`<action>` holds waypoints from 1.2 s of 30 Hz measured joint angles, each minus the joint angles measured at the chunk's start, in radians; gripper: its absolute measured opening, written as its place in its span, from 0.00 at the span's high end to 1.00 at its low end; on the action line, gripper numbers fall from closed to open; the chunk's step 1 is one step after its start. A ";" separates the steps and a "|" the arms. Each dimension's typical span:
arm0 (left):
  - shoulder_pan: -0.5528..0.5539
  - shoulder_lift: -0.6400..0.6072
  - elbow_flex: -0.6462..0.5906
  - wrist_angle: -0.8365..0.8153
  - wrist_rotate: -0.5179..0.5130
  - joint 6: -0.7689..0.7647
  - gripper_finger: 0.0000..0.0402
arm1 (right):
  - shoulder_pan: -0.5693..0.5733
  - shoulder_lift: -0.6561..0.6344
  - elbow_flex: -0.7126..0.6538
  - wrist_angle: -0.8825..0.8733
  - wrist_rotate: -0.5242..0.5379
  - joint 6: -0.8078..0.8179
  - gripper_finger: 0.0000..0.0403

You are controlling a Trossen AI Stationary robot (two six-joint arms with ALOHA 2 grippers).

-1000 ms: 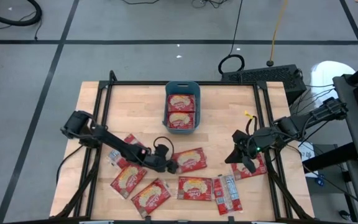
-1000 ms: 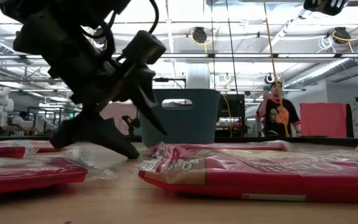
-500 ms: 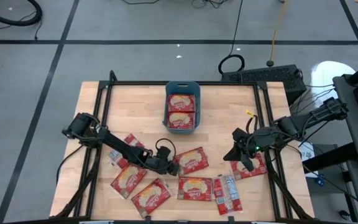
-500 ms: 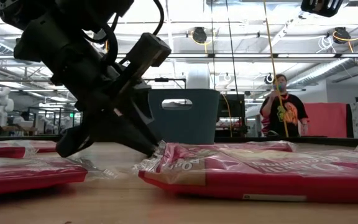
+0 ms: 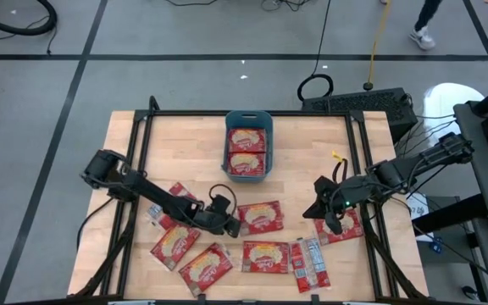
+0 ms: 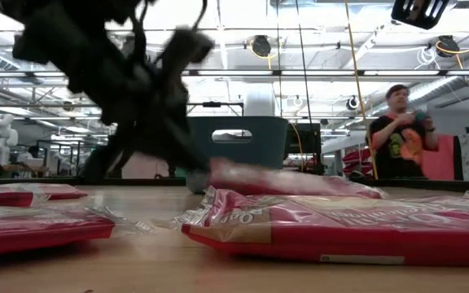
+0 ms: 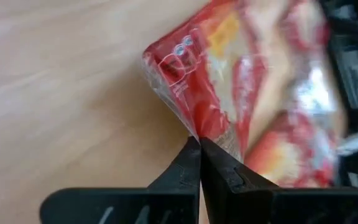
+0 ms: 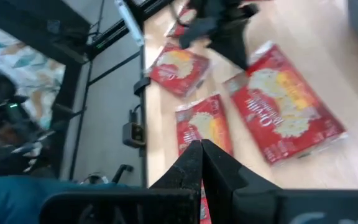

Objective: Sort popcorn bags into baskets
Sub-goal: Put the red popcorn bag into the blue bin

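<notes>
Risk | left gripper (image 5: 232, 225) clenched only on edge of popcorn bag (image 5: 259, 218) below basket (image 5: 246, 119); I feared slipping | right gripper (image 5: 332, 222) clenched, empty

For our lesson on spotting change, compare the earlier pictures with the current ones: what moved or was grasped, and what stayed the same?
The left gripper closed on the near edge of the popcorn bag in the table's middle and began lifting it; in the low view that edge now sits raised. A person in the background shifted. The right gripper stayed shut over its packet, and the teal basket and other bags did not move.
</notes>
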 joint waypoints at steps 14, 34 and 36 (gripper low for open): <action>-0.002 -0.041 0.064 0.004 -0.003 0.240 1.00 | -0.090 0.040 -0.236 0.179 0.041 0.089 0.72; 0.002 -0.044 0.219 -0.015 -0.020 0.753 1.00 | -0.383 0.362 -0.295 0.688 -0.363 -0.495 0.37; 0.004 -0.044 0.219 -0.027 -0.020 0.755 1.00 | -0.421 0.396 -0.295 0.744 -0.444 -0.519 0.37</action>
